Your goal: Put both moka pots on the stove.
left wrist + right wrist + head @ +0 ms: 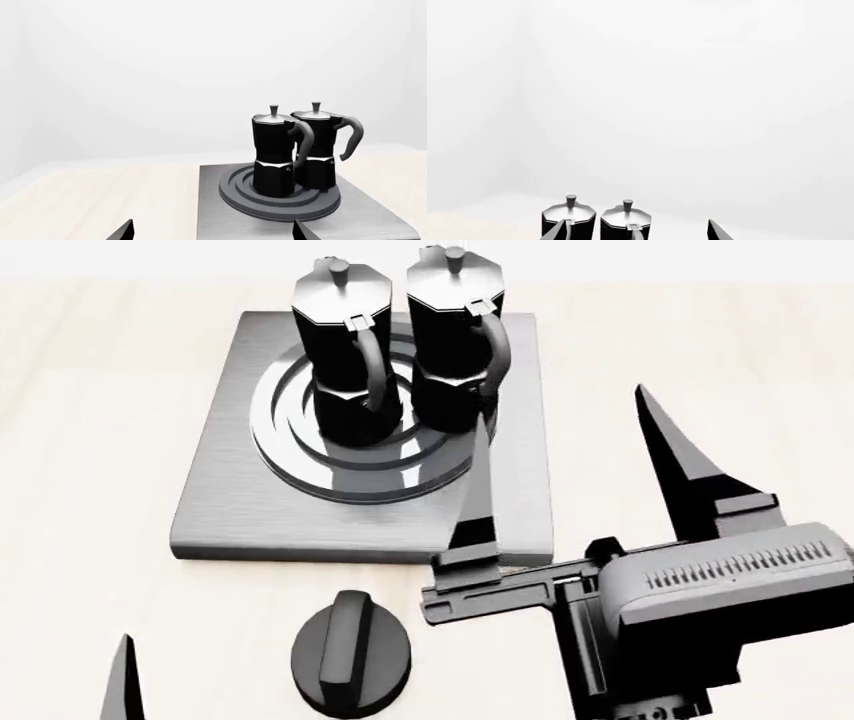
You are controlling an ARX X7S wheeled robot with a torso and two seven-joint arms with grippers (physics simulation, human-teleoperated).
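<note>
**Both pots standing on stove; arms clear**

Left wrist view: The two pots are standing upright on the stove (pixel 373 220), side by side and just touching or nearly so. The nearer pot (pixel 273 150) is sitting on the burner rings (pixel 280 202), the farther pot (pixel 319 145) just behind it, also on the rings. Handles are curving toward the same side. The stove is lying flat on the pale wooden tabletop (pixel 100 195). Two dark finger tips of the left gripper (pixel 212 231) are showing at the frame edge, one finger (pixel 123 231) well apart from the other, so the fingers are spread, holding nothing.

Head view: The stove (pixel 227 490) is sitting on the tabletop (pixel 94 390). The left pot (pixel 342 350) is standing near the burner centre; the right pot (pixel 457 340) is standing beside it toward the stove's right edge. A black knob (pixel 354 650) is lying on the tabletop just in front of the stove. The right gripper (pixel 567 455) is hovering in front and to the right of the pots, fingers spread wide, one finger (pixel 474 500) over the stove's right edge, touching neither pot. Only a sliver of a left finger (pixel 123 685) is showing at the lower edge.

Right wrist view: Only the lids are showing, one pot (pixel 569 217) beside the other (pixel 626 220). A right finger tip (pixel 718 231) is showing apart from them.
</note>
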